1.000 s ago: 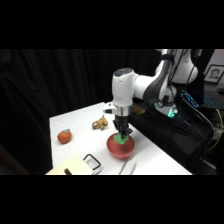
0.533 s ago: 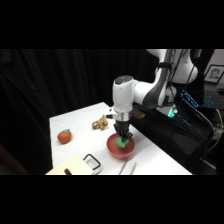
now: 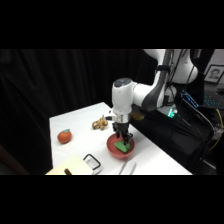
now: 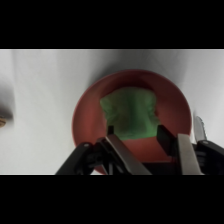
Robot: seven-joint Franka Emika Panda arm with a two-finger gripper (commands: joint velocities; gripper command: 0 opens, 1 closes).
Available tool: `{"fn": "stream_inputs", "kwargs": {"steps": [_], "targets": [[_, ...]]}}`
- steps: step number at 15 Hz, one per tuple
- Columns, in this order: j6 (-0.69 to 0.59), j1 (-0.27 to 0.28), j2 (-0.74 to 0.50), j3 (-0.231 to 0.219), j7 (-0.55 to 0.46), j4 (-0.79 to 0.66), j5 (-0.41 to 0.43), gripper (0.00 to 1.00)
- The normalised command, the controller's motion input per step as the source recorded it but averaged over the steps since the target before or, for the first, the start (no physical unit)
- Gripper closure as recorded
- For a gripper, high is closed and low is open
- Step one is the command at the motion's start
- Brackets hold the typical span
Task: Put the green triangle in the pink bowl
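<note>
— Green is seen directly below the claw [image 4: 141,142]: the green triangle [image 4: 130,113] is lying inside the pink bowl [image 4: 85,112], on the bowl's floor.

— Is the piece being gripped?

— No. In the wrist view the two fingers [image 4: 120,152] are spread apart, one on either side of the piece's near edge, and nothing is held between them. The claw is parted and empty.

— And from the side?

— The claw [image 3: 123,136] is seen hanging over the pink bowl [image 3: 114,149], with the green triangle [image 3: 121,145] just beneath its tips. Whether the tips are touching the piece cannot be told from that view.

— What else is laid out around the claw?

— An orange-red fruit [image 3: 64,136] is set well to the claw's left in the side view, on the white table [image 3: 80,120]. A small tan object [image 3: 100,124] is placed just beyond the claw, near the table's far edge. A pale yellow block [image 3: 70,166] and a black loop-shaped item [image 3: 92,161] are found nearer the camera than the bowl, and a thin metal piece [image 3: 127,167] is lying beside them, near the bowl's front.
</note>
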Motion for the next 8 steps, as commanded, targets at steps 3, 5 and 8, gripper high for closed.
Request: {"fn": "stream_inputs", "kwargs": {"steps": [3, 5, 8], "targets": [[-0.03, 0.094, -0.11, -0.068, 0.13, 0.01, -0.134, 0.00], [-0.14, 0.096, -0.23, -0.055, 0.12, -0.04, -0.132, 0.00], [-0.26, 0.079, -0.34, -0.023, 0.09, -0.07, -0.115, 0.00]]}}
